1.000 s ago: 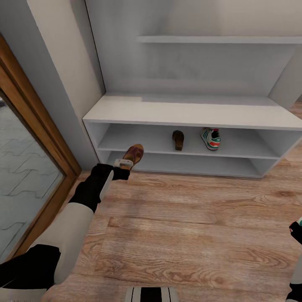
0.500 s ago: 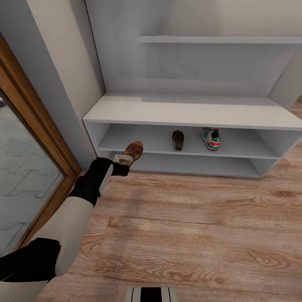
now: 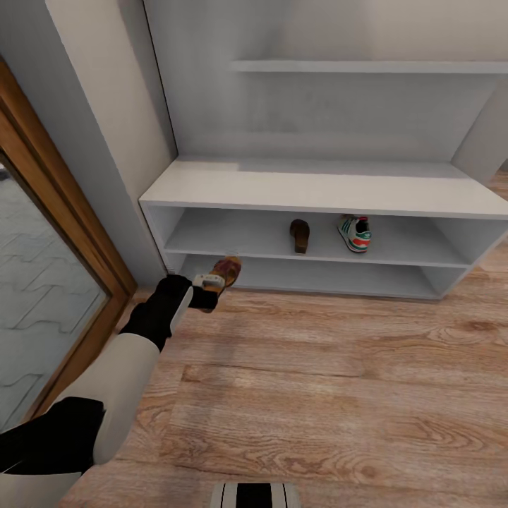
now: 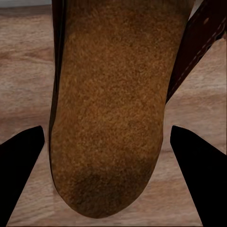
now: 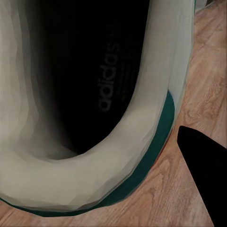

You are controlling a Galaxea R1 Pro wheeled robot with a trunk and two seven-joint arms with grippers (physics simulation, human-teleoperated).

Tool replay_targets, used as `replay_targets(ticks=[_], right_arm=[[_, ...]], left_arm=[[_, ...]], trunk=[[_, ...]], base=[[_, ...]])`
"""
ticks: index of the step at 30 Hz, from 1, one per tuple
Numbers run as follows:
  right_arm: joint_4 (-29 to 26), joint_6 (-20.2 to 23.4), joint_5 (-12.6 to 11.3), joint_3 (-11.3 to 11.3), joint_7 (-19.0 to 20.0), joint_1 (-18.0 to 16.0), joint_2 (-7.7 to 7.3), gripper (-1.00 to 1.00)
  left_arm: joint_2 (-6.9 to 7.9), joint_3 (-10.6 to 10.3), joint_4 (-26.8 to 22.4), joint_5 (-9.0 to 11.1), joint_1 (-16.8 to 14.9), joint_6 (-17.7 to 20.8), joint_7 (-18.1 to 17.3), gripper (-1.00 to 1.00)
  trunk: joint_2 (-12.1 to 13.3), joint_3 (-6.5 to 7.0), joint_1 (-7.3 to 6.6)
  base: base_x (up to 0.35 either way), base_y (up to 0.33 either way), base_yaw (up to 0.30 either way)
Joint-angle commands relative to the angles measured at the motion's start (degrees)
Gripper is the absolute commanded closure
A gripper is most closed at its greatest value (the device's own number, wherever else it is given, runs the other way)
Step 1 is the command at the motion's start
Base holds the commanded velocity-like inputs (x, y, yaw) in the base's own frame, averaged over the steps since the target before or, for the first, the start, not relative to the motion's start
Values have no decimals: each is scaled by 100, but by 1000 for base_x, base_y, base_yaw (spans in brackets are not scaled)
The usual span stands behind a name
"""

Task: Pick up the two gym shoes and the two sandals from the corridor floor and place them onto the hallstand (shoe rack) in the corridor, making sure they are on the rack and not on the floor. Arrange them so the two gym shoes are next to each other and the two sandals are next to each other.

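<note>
The left arm [image 3: 106, 395] has a cream-white forearm shell between matte black joints, with a black wrist and a pale grey block at its tip. Black wedge-shaped fingers [image 4: 21, 165] appear flat and unmarked. A black-and-white striped base part [image 3: 255, 495] sits at the bottom centre edge of the head view.

The word "adidas" is printed in pale grey lettering on the dark insole of the gym shoe [image 5: 94, 104] seen in the right wrist view. No other text can be read.
</note>
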Motion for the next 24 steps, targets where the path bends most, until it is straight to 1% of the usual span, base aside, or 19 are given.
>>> replay_targets(ticks=[1,11,24], right_arm=[[-7,31,-14,-1,-19,-3,-2,100],[-3,33,-7,-9,-19,-3,-6,100],[-2,33,1,-7,-19,-3,-6,100]], left_arm=[[0,-2,19,-31,2,22,-31,100],[1,-10,104,-33,46,20,-40,100],[-10,-15,109,-26,47,13,-40,100]], trunk=[[-2,-4,-1],[-2,-4,-1],[-2,-4,-1]], base=[[0,0,0],[11,-10,0],[211,-184,0]])
